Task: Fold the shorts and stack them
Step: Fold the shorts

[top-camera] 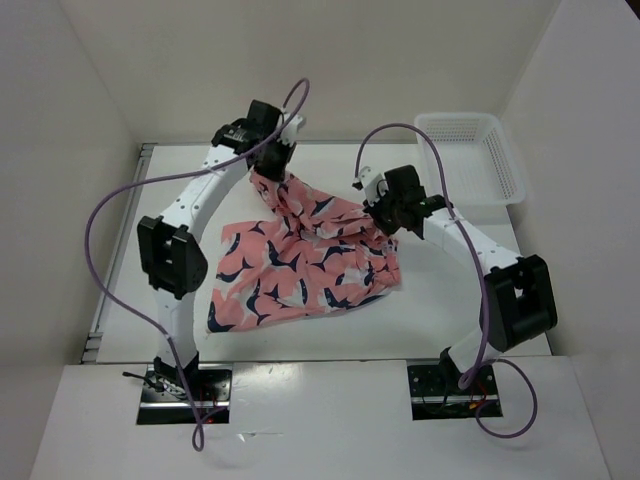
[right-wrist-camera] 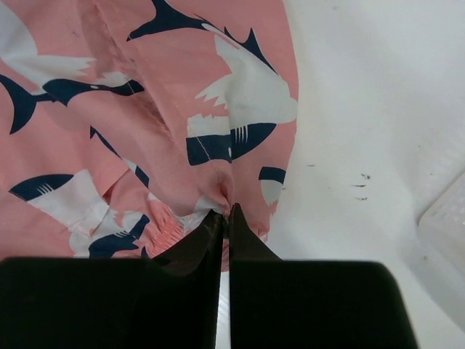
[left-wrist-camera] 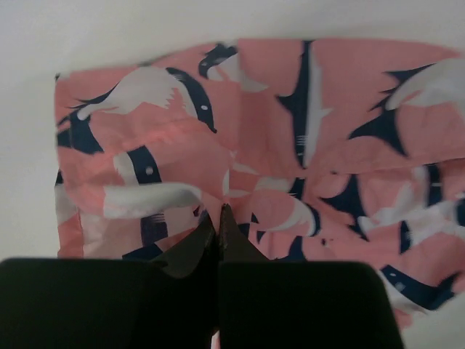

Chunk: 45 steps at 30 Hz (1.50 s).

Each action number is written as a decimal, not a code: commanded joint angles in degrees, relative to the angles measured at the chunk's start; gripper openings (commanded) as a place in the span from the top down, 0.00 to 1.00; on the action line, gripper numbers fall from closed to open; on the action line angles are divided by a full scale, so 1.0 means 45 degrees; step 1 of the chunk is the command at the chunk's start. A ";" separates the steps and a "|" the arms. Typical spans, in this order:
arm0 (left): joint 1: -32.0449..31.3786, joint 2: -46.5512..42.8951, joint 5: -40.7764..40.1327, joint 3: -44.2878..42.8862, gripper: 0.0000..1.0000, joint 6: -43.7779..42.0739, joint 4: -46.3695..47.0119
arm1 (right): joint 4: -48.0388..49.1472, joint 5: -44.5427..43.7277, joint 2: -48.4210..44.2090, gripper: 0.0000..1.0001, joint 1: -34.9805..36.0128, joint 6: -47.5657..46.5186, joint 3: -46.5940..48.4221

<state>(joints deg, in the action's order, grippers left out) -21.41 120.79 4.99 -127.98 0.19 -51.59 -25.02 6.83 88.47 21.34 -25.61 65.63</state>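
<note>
A white bench (top-camera: 330, 342) sits between plain white walls. The shorts (top-camera: 300, 275) lie on its middle. They are soft salmon-pink cloth printed with navy and white shapes, rumpled and creased. Their long axis runs roughly left to right, with the near-left corner flat on the bench and the far edge drawn up off the surface. The right gripper (right-wrist-camera: 225, 211) is clenched on the far-right edge, with a pucker of cloth nipped between its tips. That edge looks gathered like a waistband, though I cannot be sure. Farther back, the left gripper (left-wrist-camera: 218, 211) is likewise closed on a fold, holding it up in a peak. A white basket (top-camera: 470, 150) stands at the far right, apart from the shorts.
</note>
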 commanded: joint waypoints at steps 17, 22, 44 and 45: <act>0.0031 -0.9458 -0.6330 1.4027 1.00 -0.0041 0.3438 | 0.0307 0.0240 -0.3310 1.00 0.0589 -0.1730 -0.2531; -0.0086 -1.1566 -0.4453 1.4027 1.00 -0.0041 0.3029 | -0.0281 0.0513 -0.4189 1.00 0.0706 -0.3136 -0.3040; -0.0633 -1.2669 -0.0116 1.5607 1.00 -0.0041 -0.1738 | -0.3015 0.1236 -0.5362 1.00 0.3047 -0.6554 -0.3254; -0.0633 -1.2257 -0.0114 1.5454 1.00 -0.0041 -0.1854 | -0.3015 0.1236 -0.5208 1.00 0.3572 -0.6556 -0.3487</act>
<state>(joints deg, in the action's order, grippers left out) -23.94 60.90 -2.22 -60.25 0.19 -54.52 -34.81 11.03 65.36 32.93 -51.03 52.25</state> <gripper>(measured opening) 0.001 0.040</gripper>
